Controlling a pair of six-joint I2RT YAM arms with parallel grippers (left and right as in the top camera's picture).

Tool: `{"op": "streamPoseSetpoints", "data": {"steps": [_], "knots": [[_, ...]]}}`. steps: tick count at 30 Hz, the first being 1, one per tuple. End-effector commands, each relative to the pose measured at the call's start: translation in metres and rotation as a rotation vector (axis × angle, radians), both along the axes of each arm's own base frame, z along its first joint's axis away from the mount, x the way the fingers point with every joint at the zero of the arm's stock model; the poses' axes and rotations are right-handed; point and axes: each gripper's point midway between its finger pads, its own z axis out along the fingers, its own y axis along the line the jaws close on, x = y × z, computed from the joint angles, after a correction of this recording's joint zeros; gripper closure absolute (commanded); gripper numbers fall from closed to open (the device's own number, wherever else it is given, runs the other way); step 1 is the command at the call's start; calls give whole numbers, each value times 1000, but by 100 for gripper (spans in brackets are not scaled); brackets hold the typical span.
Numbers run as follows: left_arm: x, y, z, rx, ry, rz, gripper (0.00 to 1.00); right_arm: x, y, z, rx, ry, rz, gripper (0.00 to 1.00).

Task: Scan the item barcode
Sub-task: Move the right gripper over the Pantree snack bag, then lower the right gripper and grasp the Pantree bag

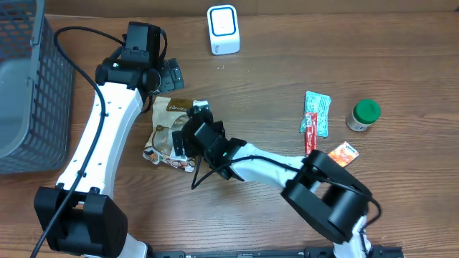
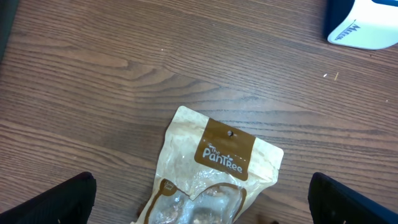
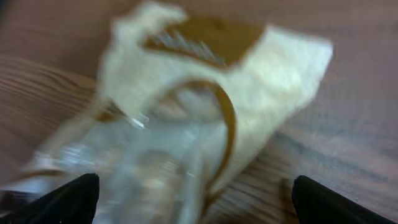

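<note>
Left end effector (image 2: 208, 202) jaws apart above snack bag (image 2: 214, 165); right end effector (image 3: 193, 199) jaws apart, close over same bag.

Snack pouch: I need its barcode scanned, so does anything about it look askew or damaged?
The snack pouch lies crumpled and slanted on the table, logo side up; no barcode shows. Nothing looks torn or spilled, though the right wrist view is blurred.

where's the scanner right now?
The white, blue-faced box scanner stands at the overhead view's top centre, beyond the tan paper snack pouch; the left wrist view catches it top right.
</note>
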Motion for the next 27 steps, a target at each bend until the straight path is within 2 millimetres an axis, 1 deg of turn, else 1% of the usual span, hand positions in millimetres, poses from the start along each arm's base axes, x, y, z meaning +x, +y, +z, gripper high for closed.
{"op": "streamPoseSetpoints", "data": {"steps": [1, 2, 5, 9, 11, 13, 15, 16, 17, 18, 19, 21, 24, 27], "knots": [[3, 1, 6, 0, -17, 10, 0, 2, -15, -27, -72, 20, -41, 0], [3, 1, 6, 0, -17, 11, 0, 4, -21, -28, -93, 15, -60, 0], [3, 2, 6, 0, -17, 11, 0, 9, -35, -13, -116, 9, -93, 0], [3, 1, 6, 0, -17, 11, 0, 10, -54, 26, -115, 8, -119, 0], [3, 1, 6, 0, -17, 11, 0, 9, -69, 43, -127, 18, -137, 0], [3, 1, 6, 0, -17, 11, 0, 5, -84, 50, -154, 41, -153, 0], [3, 1, 6, 0, -17, 11, 0, 3, -102, 51, -187, 72, -185, 0], [3, 1, 6, 0, -17, 11, 0, 4, -116, 51, -192, 95, -247, 0], [3, 1, 6, 0, -17, 11, 0, 6, -134, 51, -183, 131, -349, 0], [3, 1, 6, 0, -17, 11, 1, 9, -143, 50, -167, 155, -394, 0], [3, 1, 6, 0, -17, 11, 0, 11, -146, 49, -143, 182, -400, 0], [3, 2, 6, 0, -17, 11, 0, 13, -143, 47, -86, 229, -381, 0], [3, 2, 6, 0, -17, 11, 0, 11, -125, 49, 0, 282, -295, 0], [3, 2, 6, 0, -17, 11, 0, 8, -100, 57, 46, 260, -147, 16]]}}
